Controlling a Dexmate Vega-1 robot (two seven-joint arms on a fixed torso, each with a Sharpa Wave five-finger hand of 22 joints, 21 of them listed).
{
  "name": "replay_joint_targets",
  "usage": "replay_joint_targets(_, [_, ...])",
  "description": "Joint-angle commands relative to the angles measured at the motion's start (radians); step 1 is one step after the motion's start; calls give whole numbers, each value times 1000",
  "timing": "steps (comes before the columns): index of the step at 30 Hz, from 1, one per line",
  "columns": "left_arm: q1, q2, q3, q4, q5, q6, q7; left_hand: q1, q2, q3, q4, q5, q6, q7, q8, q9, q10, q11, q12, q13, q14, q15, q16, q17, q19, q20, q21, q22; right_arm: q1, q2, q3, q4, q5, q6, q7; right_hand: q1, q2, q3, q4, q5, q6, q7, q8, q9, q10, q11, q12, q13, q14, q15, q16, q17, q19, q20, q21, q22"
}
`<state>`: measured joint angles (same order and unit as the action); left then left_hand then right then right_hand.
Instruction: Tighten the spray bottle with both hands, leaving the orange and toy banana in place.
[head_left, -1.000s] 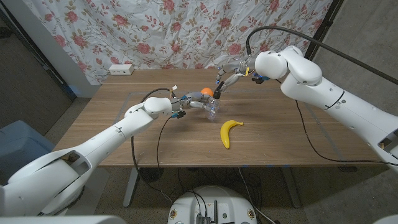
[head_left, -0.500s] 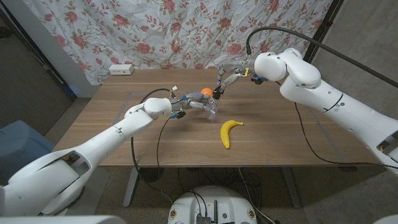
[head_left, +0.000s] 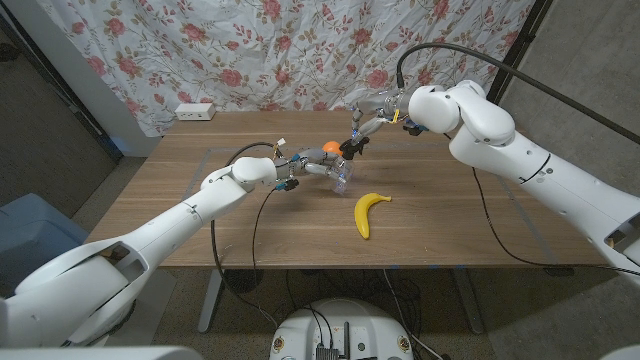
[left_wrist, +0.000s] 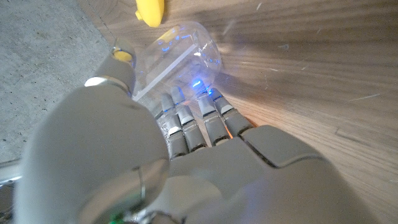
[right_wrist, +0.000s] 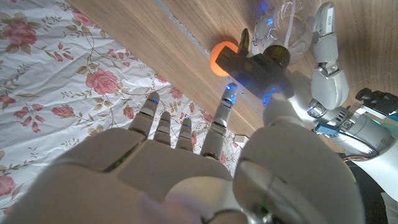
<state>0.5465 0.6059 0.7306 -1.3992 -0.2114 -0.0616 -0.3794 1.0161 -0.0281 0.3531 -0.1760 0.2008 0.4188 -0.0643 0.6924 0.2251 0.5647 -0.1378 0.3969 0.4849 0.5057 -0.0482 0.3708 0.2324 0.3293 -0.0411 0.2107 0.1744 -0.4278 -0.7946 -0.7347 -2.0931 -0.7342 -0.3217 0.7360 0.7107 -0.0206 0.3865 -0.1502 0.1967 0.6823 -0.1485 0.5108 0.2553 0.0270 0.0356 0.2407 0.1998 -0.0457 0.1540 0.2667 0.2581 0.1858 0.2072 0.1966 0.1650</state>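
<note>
The spray bottle (head_left: 341, 172) is clear plastic with a dark spray head (right_wrist: 258, 67) and stands near the middle of the wooden table (head_left: 450, 220). No label or writing can be read on it. The orange (head_left: 330, 148) sits just behind the bottle, and the yellow toy banana (head_left: 369, 213) lies nearer the front edge, apart from both. The left hand (head_left: 308, 166) reaches in from the side, its fingers (left_wrist: 205, 118) wrapped around the bottle's clear body. The right hand (head_left: 362, 128) hangs above the bottle nearly level, with fingers pointing left; its thumb and a fingertip (right_wrist: 225, 102) touch the spray head while the other fingers are spread.
</note>
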Motion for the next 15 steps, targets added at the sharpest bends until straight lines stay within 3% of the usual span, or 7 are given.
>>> replay_joint_targets(1, [-10, -4, 4, 12, 6, -1, -4, 35, 87, 3, 7, 10, 54, 2, 31, 2, 54, -48, 6, 4, 5, -146, -4, 0, 10, -65, -1, 4, -4, 10, 0, 15, -11, 12, -23, -5, -4, -5, -1, -2, 25, 3, 14, -1, 16, -3, 4, 2, 14, 0, 7, 2, 11, 0, 3, 3])
replay_joint_targets(15, [-16, -6, 6, 16, 10, 6, -4, 34, 91, 3, 7, 11, 58, 4, 37, 0, 62, -47, 6, 7, 9, -147, -6, 0, 13, -65, -1, 4, -3, 24, -7, 39, -29, 19, -45, -20, -3, -14, -1, -9, 167, 16, 71, -12, 98, -28, 12, 0, 63, -34, 24, 1, 65, -1, 4, 2])
